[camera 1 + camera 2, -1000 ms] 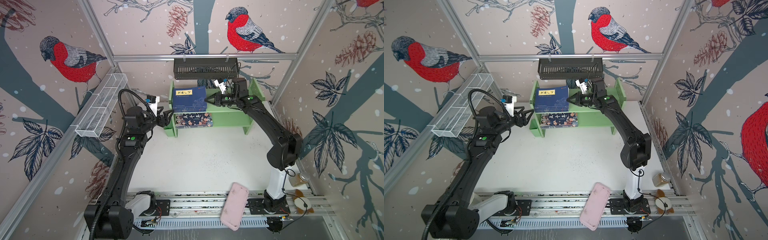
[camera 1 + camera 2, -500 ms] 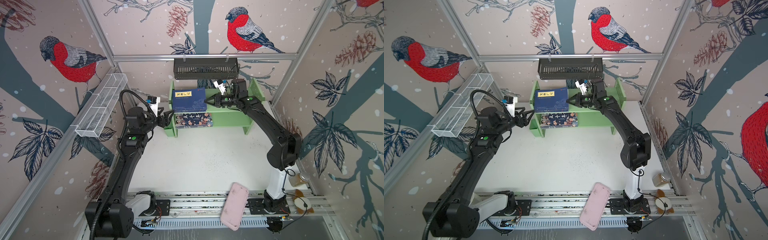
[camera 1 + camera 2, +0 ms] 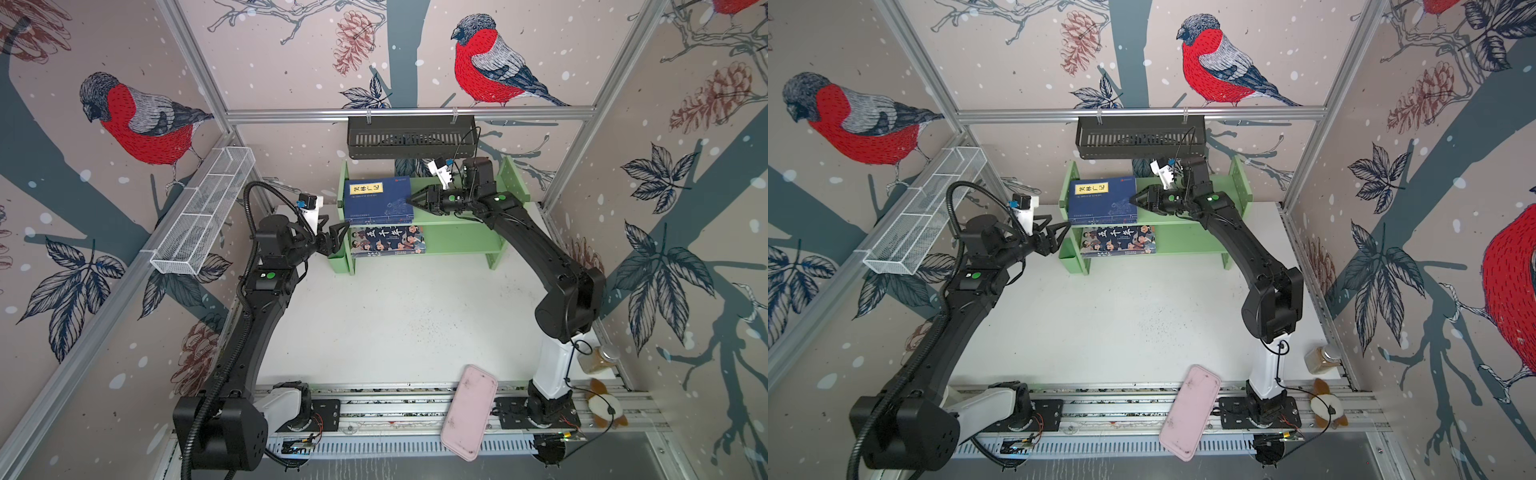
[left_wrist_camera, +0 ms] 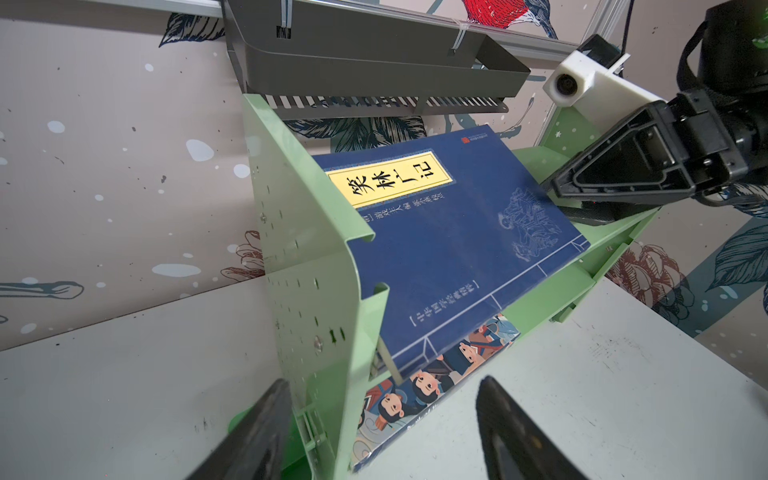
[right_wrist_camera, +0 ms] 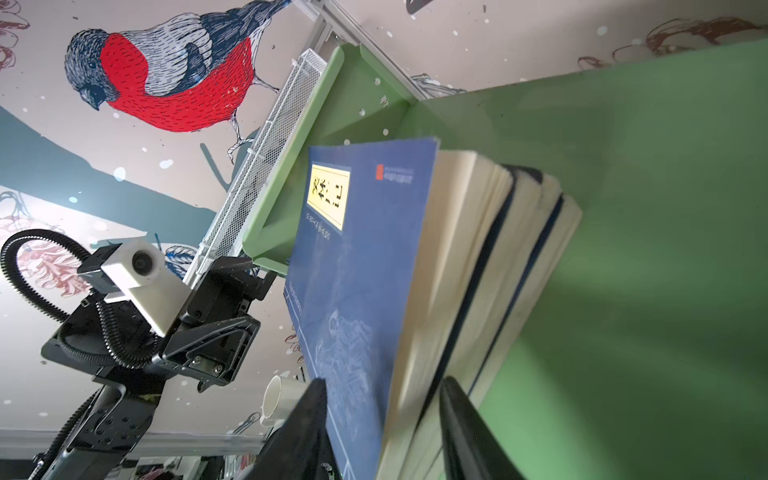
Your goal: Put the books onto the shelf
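A: Where are the books now?
B: The navy books (image 3: 376,203) lie flat, piled on the upper tier of the shelf (image 3: 461,239), against its left panel. The cartoon book (image 3: 386,240) is on the lower tier. Their long axis runs along the shelf, title tops toward that panel.
A: And the risk?
B: The right gripper (image 3: 409,200) has its jaws around the top book's edge; pinching or loose, I cannot tell. If one jaw catches, the pile may slide off the front. The left gripper (image 3: 339,240) is spread, empty, beside that panel.

The right gripper (image 5: 382,384), clamped on the navy books (image 3: 376,203) 1 second ago, has loosened, and its jaws now stand parted around their edge. The books have settled slightly lower onto the upper tier of the green shelf (image 3: 457,241).
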You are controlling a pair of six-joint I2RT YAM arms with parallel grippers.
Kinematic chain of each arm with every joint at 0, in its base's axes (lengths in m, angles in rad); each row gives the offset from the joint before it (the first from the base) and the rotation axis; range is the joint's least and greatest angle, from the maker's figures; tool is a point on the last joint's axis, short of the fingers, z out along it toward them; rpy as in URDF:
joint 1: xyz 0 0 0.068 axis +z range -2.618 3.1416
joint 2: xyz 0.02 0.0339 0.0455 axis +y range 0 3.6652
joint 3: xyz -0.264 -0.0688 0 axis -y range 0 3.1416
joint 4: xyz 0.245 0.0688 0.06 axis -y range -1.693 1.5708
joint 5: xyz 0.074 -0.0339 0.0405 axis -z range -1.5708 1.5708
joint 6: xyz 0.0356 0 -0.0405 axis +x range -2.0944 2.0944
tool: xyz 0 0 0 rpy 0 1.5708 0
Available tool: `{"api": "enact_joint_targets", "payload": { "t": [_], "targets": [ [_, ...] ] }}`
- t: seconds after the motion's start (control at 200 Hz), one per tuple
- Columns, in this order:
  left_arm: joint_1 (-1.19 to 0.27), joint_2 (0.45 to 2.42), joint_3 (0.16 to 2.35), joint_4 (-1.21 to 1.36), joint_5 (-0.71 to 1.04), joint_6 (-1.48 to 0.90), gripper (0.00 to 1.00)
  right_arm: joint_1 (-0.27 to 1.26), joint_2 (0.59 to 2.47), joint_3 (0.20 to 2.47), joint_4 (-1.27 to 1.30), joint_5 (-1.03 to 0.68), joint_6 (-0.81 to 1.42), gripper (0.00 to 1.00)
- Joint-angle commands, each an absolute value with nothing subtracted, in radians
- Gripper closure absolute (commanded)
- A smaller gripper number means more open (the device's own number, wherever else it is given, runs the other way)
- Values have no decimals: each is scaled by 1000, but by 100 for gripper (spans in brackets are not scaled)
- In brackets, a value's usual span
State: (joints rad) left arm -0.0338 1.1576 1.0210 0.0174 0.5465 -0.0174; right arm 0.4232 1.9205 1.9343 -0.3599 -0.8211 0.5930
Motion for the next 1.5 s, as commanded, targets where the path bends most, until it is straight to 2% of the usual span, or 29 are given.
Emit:
{"api": "enact_joint_targets", "payload": {
  "t": [0.0,0.23,0.48,0.625,1.495],
  "targets": [
    [-32,1153,1013,62,560,31,29,416,1885,1916,-339,-754,553,50],
    [-33,1158,1003,64,584,79,30,423,1735,1758,-260,-638,454,49],
    [-35,1182,1003,85,576,125,36,494,1516,1470,-137,-434,282,49],
    [-39,1198,1003,108,563,124,38,515,1462,1365,-58,-395,266,48],
    [-61,1223,977,165,508,158,43,599,1569,1471,-150,-300,118,47]
  ]
}}
